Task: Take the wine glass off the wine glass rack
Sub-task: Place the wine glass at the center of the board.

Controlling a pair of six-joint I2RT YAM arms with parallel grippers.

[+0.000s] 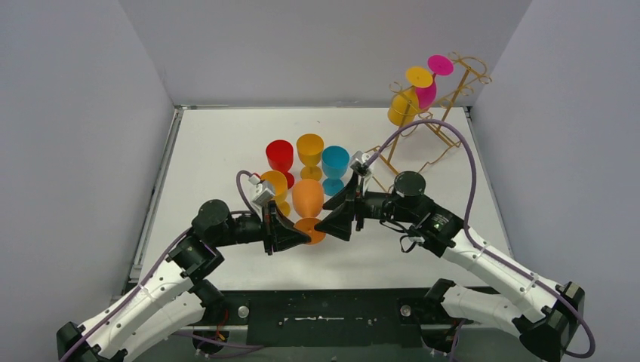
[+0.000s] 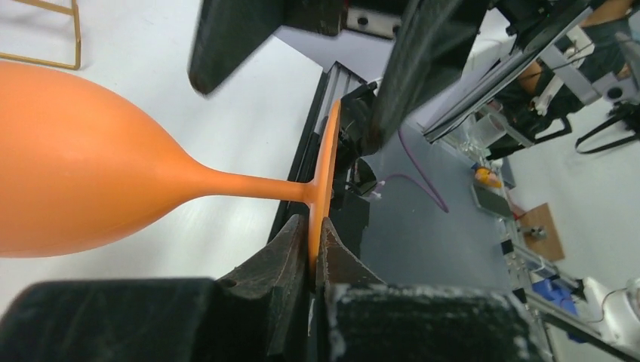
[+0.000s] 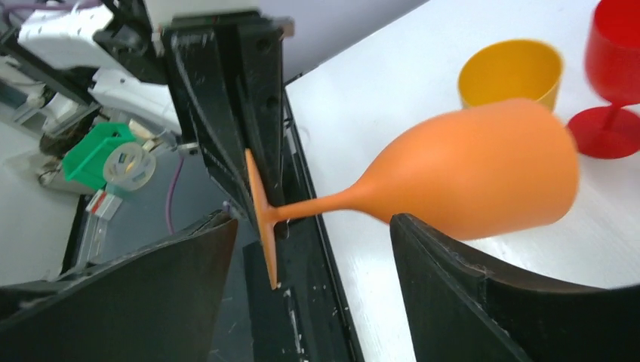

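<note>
Orange wine glass [image 3: 483,170] hangs sideways between right gripper's [image 3: 313,226] spread fingers, its foot in left gripper [image 3: 264,215]

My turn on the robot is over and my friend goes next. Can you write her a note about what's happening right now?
Left gripper: shut, fingers pinching the foot of the orange wine glass, which is held sideways.
Right gripper: open, fingers on either side of that glass.
Wine glass rack: far right corner, with a yellow wine glass and a magenta wine glass hanging on it.
Standing on the table: red glass, gold glass, blue glass, amber glass.
Done: the orange glass is off the rack.
Left: set it down upright, then probably fetch the two hanging ones.
</note>
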